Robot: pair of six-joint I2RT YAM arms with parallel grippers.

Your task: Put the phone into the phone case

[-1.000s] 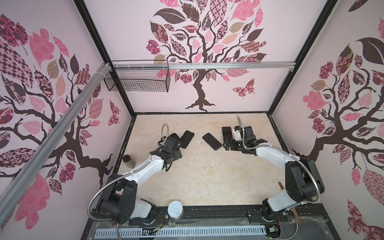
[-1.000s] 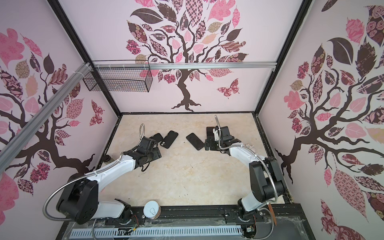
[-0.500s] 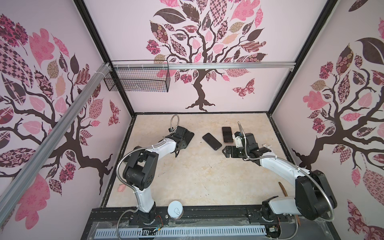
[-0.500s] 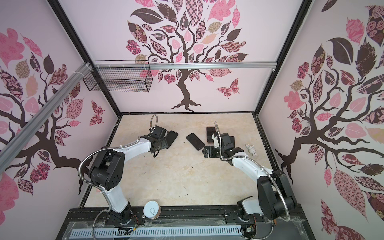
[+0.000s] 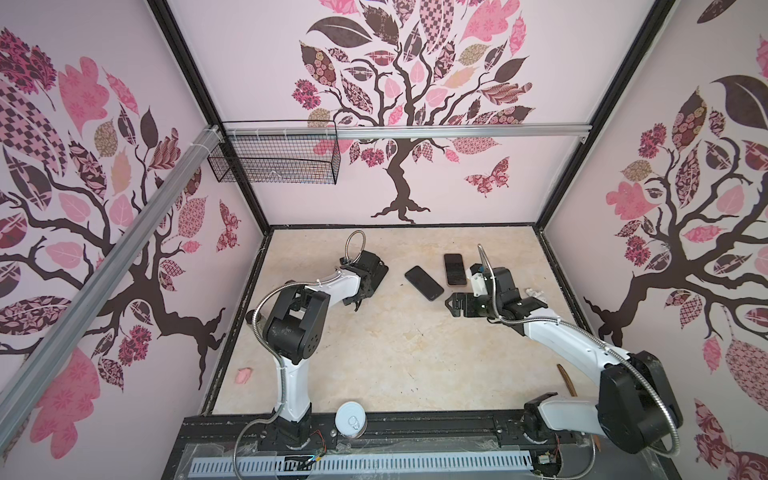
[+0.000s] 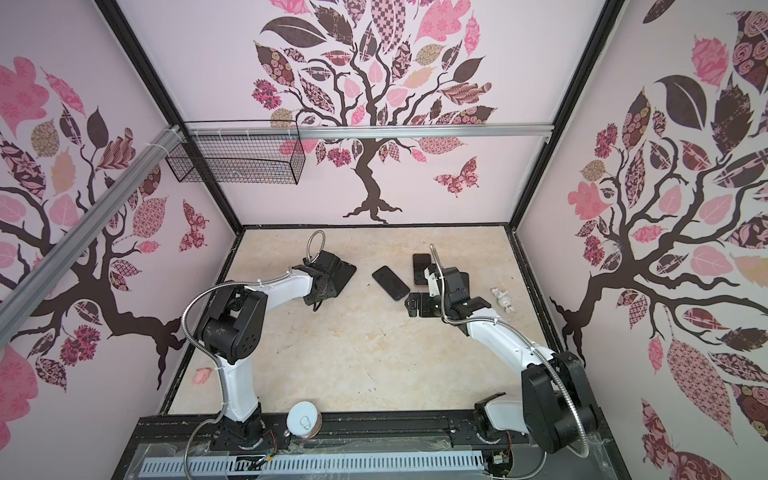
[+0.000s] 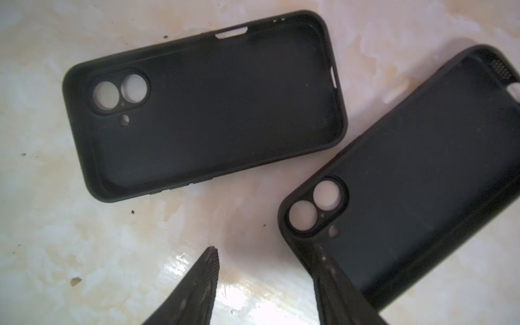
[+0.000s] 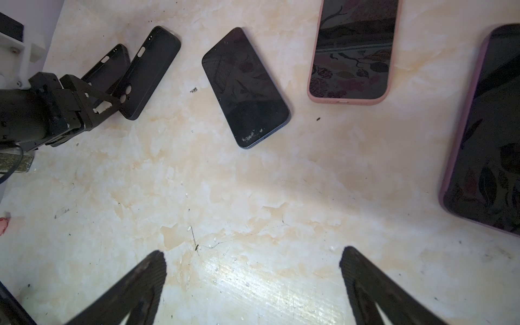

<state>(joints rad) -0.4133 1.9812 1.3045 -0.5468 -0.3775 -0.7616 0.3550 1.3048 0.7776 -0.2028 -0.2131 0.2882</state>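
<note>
Two empty black phone cases lay open side up on the tabletop [image 5: 395,353], near each other but not touching. In the left wrist view the first phone case [image 7: 202,107] lay clear of the arm. The second phone case [image 7: 422,168] sat at an angle beside it. The left gripper [image 7: 266,250] hovered at the camera-hole corner of the second phone case with its jaws partly open. One finger [image 7: 197,281] was over bare tabletop and the other finger [image 7: 332,281] lay across the case's rim. A clear gap showed between them, and nothing was clamped.

In both top views the bare dark phone [image 5: 424,282] [image 6: 389,282] lay flat, screen up, between the two arms and well apart from the cases. Just beyond it lay a pink-cased phone [image 5: 454,269], also screen up. The right wrist view showed a purple-cased phone [image 8: 486,135] further to that side.

The right gripper [image 8: 253,251] hung over bare tabletop near the dark phone, with its jaws spread wide and holding nothing.

A small white object [image 6: 504,300] lay beside the right arm.
</note>
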